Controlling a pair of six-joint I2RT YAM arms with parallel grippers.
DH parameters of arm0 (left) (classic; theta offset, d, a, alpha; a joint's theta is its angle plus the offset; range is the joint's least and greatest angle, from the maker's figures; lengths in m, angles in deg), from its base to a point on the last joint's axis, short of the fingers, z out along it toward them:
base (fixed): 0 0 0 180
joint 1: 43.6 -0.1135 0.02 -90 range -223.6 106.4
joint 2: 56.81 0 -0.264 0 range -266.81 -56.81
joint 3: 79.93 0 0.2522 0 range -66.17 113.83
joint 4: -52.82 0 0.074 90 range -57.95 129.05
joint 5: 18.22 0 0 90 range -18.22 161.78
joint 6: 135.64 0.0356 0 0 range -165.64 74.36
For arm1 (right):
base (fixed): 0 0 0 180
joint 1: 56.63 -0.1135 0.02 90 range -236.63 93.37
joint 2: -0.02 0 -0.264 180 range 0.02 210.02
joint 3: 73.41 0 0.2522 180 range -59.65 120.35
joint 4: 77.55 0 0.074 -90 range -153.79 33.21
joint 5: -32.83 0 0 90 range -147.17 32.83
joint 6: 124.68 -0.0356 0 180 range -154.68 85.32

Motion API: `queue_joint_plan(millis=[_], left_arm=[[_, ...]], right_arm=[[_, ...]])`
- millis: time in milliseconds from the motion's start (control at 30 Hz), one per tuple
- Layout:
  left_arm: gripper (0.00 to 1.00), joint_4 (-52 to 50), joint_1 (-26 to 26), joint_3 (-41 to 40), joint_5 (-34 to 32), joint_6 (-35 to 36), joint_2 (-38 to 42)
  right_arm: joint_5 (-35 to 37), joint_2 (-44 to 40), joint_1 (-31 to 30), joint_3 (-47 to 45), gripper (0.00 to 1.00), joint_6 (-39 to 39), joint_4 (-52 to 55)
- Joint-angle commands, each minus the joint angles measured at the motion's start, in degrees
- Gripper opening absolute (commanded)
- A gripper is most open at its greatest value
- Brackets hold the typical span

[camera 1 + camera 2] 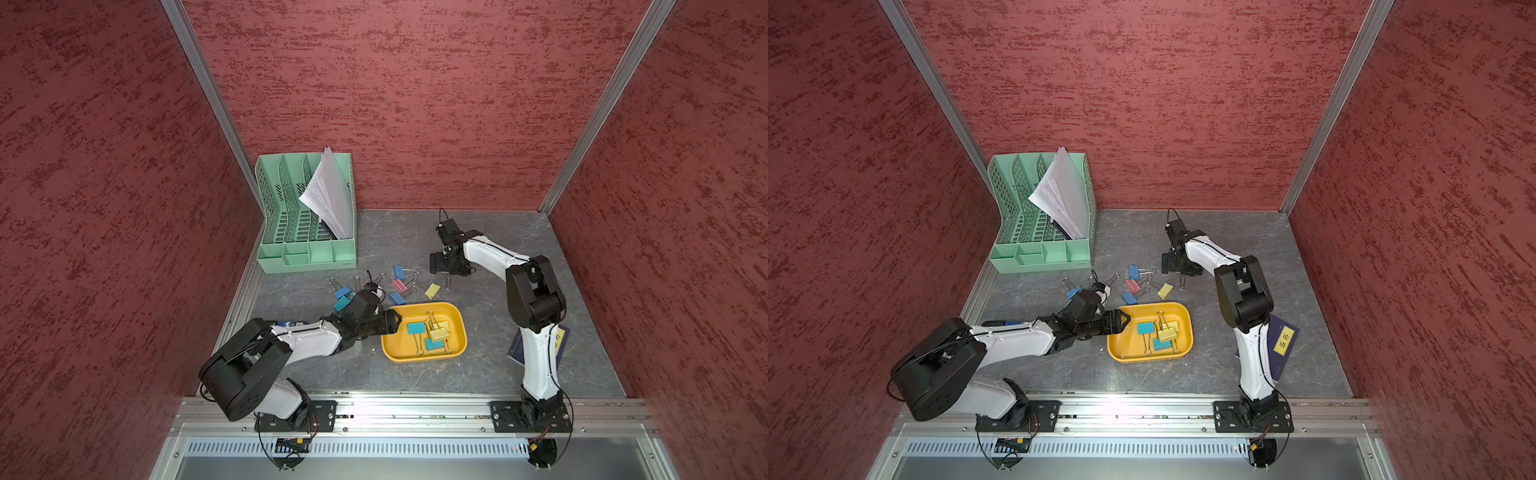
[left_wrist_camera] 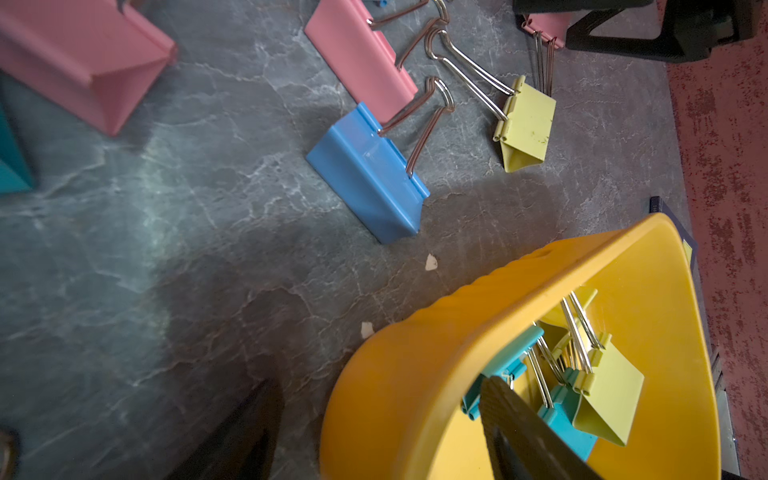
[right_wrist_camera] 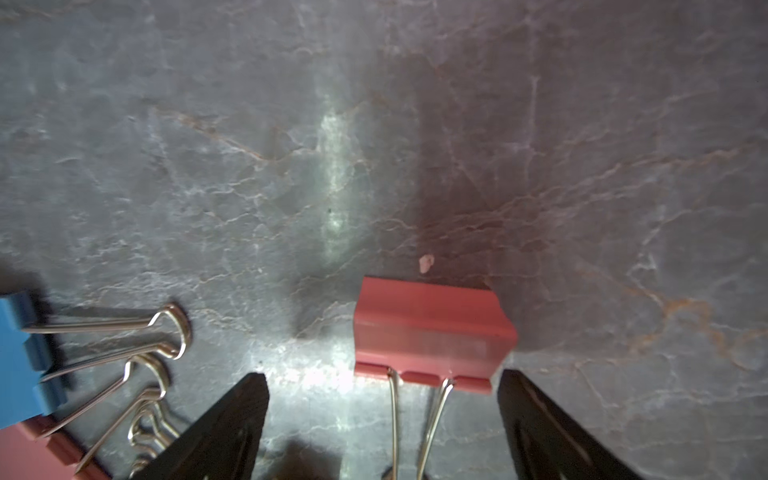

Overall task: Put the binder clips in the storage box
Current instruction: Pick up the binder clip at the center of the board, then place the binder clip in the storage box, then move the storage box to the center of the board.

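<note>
The storage box (image 1: 424,358), a shallow yellow-orange tray, sits mid-table and holds several teal and yellow binder clips (image 1: 439,332). My left gripper (image 1: 395,322) is open and straddles the box's left rim (image 2: 415,374), with one finger (image 2: 519,428) inside and the other outside on the table side. It holds nothing. Loose clips lie behind the box: blue (image 1: 399,271), pink (image 1: 400,285), blue (image 2: 370,174), yellow (image 1: 432,291). My right gripper (image 3: 381,376) is open and low over the table. A pink clip (image 3: 432,328) lies just ahead of its tips, with its wire handles running back between the jaws.
A mint-green file organizer (image 1: 307,232) with papers stands at the back left. More clips, blue (image 1: 341,293) and teal (image 1: 340,305), lie beside my left wrist. A dark blue book (image 1: 1283,340) lies behind the right arm. Red walls close in three sides.
</note>
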Motion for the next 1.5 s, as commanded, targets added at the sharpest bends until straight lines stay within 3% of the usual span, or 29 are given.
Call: queue_joint_plan(millis=[0, 200, 500, 867, 1000, 1200, 1467], left_arm=[[0.79, -5.65, 0.24, -1.66, 0.05, 0.17, -1.68], [0.79, -5.65, 0.24, -1.78, -0.09, 0.17, -1.67], [0.80, -5.67, 0.12, -1.76, -0.26, 0.25, -1.94], [0.80, -5.48, 0.19, -1.68, -0.09, 0.25, -2.22], [0.79, -5.24, 0.25, -1.58, 0.12, 0.25, -2.75], [0.80, -4.92, 0.24, -1.41, 0.51, 0.34, -3.05], [0.80, -4.21, 0.73, -0.98, 0.43, 0.08, -3.73]], right_arm=[[2.16, 1.06, 0.94, 2.49, 0.91, 0.08, 0.29], [2.70, 2.48, 1.57, 3.02, 0.85, 0.34, 0.39], [3.30, 2.87, 1.90, 3.35, 0.56, 0.68, 0.44], [3.85, -7.72, 1.06, 0.85, 0.51, 1.74, 0.66], [1.96, -18.57, -2.99, -7.14, 0.51, 0.94, 0.09], [0.00, -32.69, -13.77, -22.08, 0.51, -5.02, -1.35], [0.81, -32.43, -26.49, -30.44, 0.52, -14.50, -6.75]])
